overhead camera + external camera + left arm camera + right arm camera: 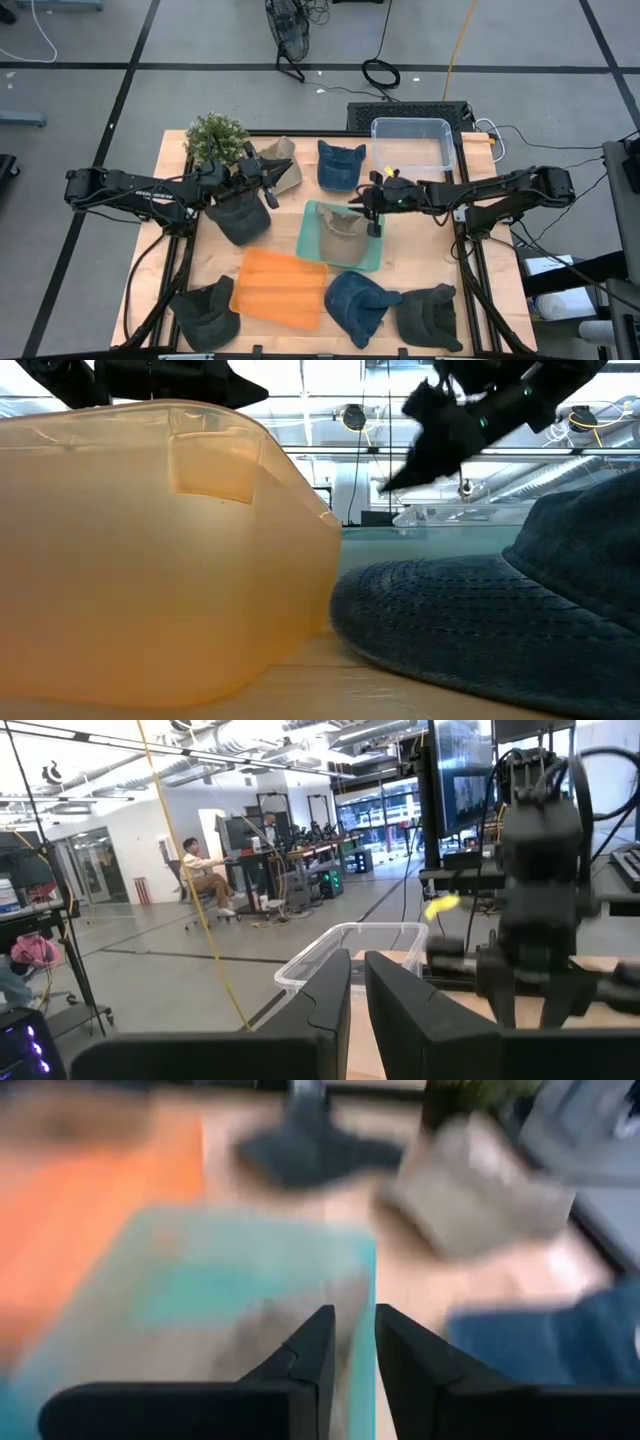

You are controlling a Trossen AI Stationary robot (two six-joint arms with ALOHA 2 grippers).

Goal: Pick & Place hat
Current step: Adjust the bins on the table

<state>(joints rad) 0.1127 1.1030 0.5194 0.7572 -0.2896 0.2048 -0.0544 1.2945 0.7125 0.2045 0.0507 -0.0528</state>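
Grey floor with cables is surrounding the wooden table (400, 270), seen from above. On it, a beige hat (342, 233) is lying inside a teal tray (312, 232) at the centre, beside an orange tray (280, 288). The right gripper (374, 214) is hovering over the teal tray's edge, just beside the beige hat. The left gripper (268, 182) is waiting above a dark grey hat (238, 217), near a small plant (215, 137).

At table height, the orange tray (150, 550) is filling the left side, with a blue hat (500, 625) lying just beside it.

Past the left wrist, a clear bin (345, 955) is showing; the jaws are sitting almost together, holding nothing.

Past the right wrist, the jaws are standing narrowly apart and empty over the teal tray (210, 1280).
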